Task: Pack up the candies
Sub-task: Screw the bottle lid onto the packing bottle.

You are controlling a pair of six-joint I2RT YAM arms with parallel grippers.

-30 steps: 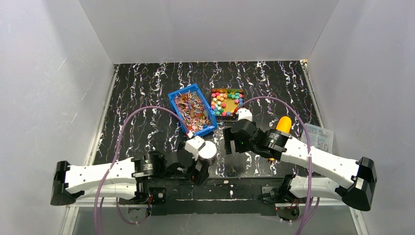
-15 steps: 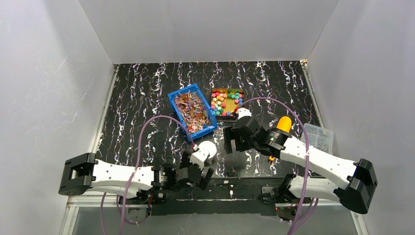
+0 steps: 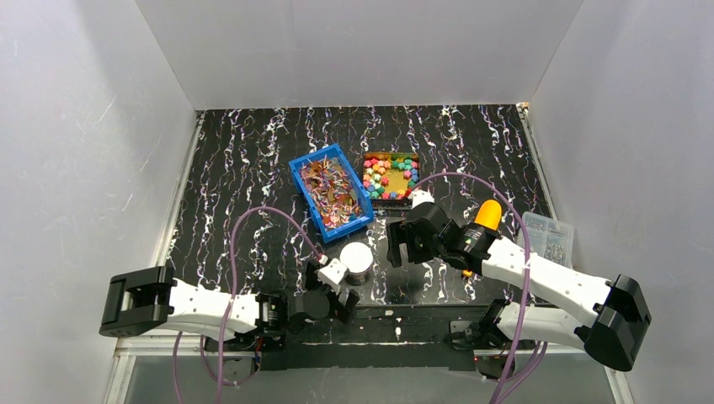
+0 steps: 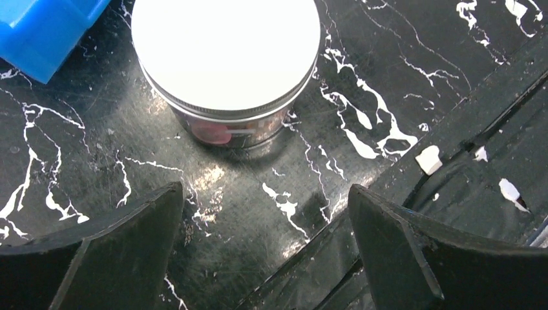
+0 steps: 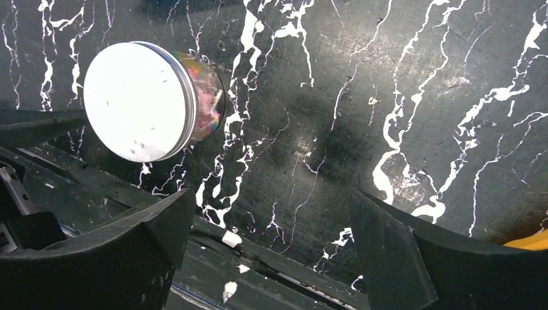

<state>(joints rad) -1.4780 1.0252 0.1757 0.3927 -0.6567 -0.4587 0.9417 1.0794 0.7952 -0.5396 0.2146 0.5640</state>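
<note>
Looking down from the top camera, the candies (image 3: 390, 177) lie in a brown tray (image 3: 389, 154) at the middle of the black marbled table (image 3: 244, 160), just right of a blue bin (image 3: 296, 165) full of mixed wrappers. A jar with a white lid (image 3: 357, 259) stands nearer the arms. The left gripper (image 3: 334, 284) sits low just beside it, jaws spread and holding nothing. The right gripper (image 3: 402, 251) hangs to the jar's right, also spread wide and empty, with an orange object (image 3: 487, 212) and a clear plastic box (image 3: 547, 237) further right. From the left wrist, both dark fingers (image 4: 123, 239) stand well apart on the near side of the jar (image 4: 226, 58), clear of it; something pink shows through its glass wall, and the bin's corner (image 4: 45, 29) is at upper left. From the right wrist, the fingers (image 5: 123, 252) are likewise wide apart over bare table, the jar (image 5: 139, 100) off to the upper left with coloured shapes visible inside.
</note>
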